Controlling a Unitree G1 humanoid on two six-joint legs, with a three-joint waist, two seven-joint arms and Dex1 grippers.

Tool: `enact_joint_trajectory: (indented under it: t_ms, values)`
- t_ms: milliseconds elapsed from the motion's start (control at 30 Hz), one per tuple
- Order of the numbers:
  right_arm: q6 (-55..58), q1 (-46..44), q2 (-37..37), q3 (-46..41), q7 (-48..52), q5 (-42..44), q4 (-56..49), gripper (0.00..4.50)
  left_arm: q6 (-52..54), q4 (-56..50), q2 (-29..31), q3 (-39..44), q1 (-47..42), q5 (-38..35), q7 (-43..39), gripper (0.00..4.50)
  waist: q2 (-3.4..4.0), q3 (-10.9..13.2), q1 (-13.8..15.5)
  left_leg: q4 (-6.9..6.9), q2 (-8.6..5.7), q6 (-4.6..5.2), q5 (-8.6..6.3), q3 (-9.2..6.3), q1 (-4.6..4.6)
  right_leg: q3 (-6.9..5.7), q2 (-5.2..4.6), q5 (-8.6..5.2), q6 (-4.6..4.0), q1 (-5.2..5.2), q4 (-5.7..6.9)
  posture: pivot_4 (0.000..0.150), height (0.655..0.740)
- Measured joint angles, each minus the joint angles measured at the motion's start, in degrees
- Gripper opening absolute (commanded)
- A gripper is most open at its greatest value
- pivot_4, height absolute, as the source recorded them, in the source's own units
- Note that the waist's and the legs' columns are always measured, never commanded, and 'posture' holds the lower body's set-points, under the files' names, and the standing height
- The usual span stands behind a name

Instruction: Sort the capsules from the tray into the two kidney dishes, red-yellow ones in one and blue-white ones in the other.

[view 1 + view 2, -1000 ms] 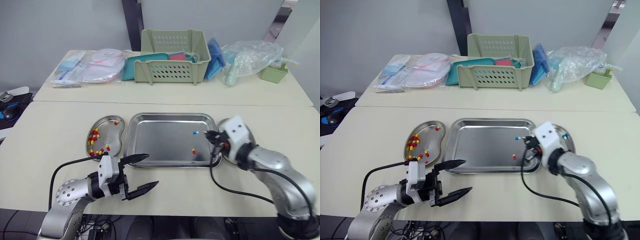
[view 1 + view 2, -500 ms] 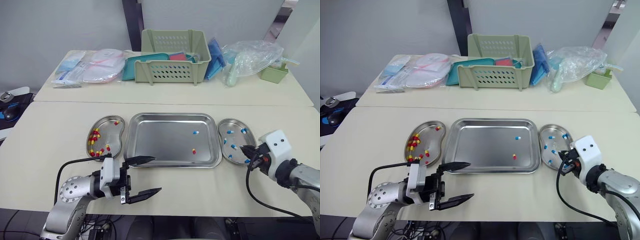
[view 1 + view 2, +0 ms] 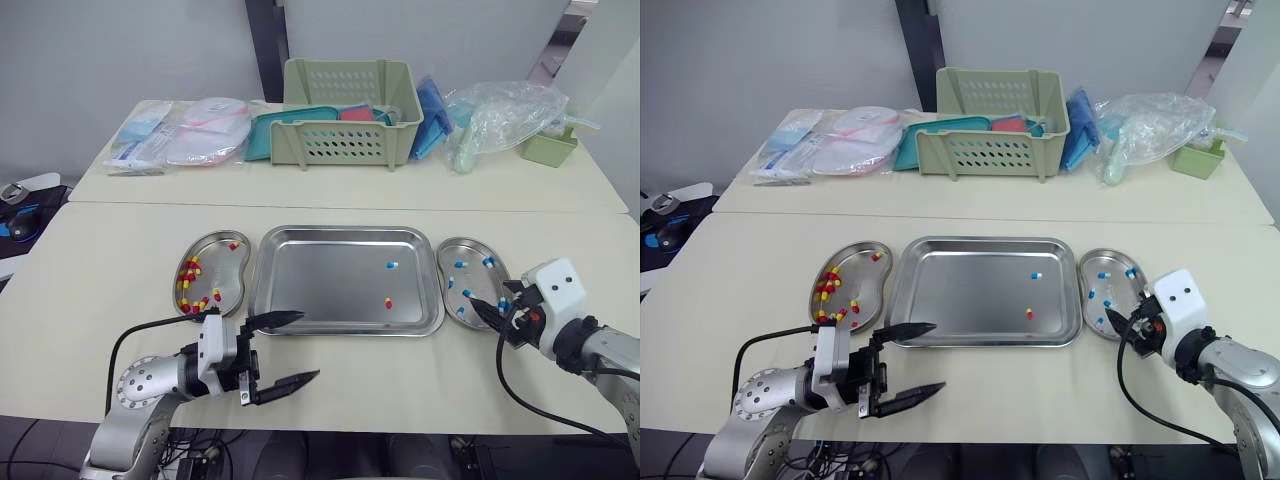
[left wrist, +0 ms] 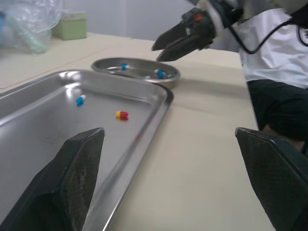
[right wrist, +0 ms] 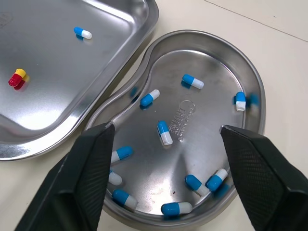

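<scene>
Hovering over the right dish (image 5: pixel 211 53), your right fingers (image 5: pixel 91 163) are apart, empty; left fingers (image 4: pixel 72 178) apart too. Come straight down on the tray (image 3: pixel 320 270)'s blue-white capsule (image 3: pixel 391 265); it'll likely roll.

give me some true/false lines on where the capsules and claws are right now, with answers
1. The tray holds a blue-white capsule and a red-yellow capsule. True.
2. The left dish holds blue-white capsules. False: its capsules are red-yellow.
3. The right claw is open above the right dish. True.
4. The left claw grips a capsule. False: it is open and empty, near the tray's front edge.
5. The basket stands on the tray. False: it stands on the far table.
</scene>
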Motion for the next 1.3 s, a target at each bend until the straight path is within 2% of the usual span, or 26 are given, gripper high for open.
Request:
enact_joint_trajectory:
  t_ms: [267,400,533,700,933,1300]
  values:
    - [-23.7,8.54,-8.64,-4.4,14.0,-2.45,7.64,3.5,7.68,2.5,7.23,20.17,1.22,-0.09,13.4,4.5,-0.02,0.0,0.0,0.0,0.01,0.0,0.0,0.03,0.04,-0.01,0.0,0.0,0.0,0.04,-0.05,0.15,0.74]
    - [-31.42,9.37,-13.51,-9.63,24.91,0.26,13.67,3.5,10.17,9.5,12.25,31.2,3.13,-0.09,14.84,4.5,-0.02,0.01,-0.17,-0.02,0.02,0.0,0.0,0.07,0.09,0.0,0.0,0.0,0.0,0.07,-0.07,0.15,0.74]
    - [-34.38,10.24,-18.77,-13.45,34.05,2.52,19.67,3.5,10.88,23.33,16.63,39.86,5.51,1.34,14.59,4.5,-0.03,0.01,-0.24,-0.05,0.02,0.01,-0.01,0.1,0.15,0.01,-0.01,0.0,0.0,0.09,-0.09,0.15,0.74]
    - [-34.66,10.65,-22.4,-14.3,40.85,4.35,22.88,4.45,8.32,33.21,17.2,41.23,10.24,4.17,11.34,4.5,-0.04,0.01,-0.17,-0.05,0.04,0.01,-0.01,0.13,0.15,0.02,-0.03,0.0,0.0,0.11,-0.09,0.15,0.74]
    - [-34.72,11.38,-24.85,-15.26,46.28,4.61,24.38,4.45,6.66,34.84,13.78,41.23,17.58,5.33,8.0,4.5,-0.12,-0.03,0.07,-0.06,0.08,0.0,-0.01,0.16,0.15,0.01,-0.03,0.0,0.0,0.14,-0.11,0.15,0.74]
    - [-34.47,11.11,-24.31,-14.77,46.09,5.02,23.21,4.45,6.47,33.47,13.32,41.23,17.79,5.31,7.1,4.5,-0.2,-0.08,0.13,-0.05,0.08,0.0,-0.01,0.17,0.17,0.0,-0.03,0.0,0.0,0.17,-0.12,0.15,0.74]
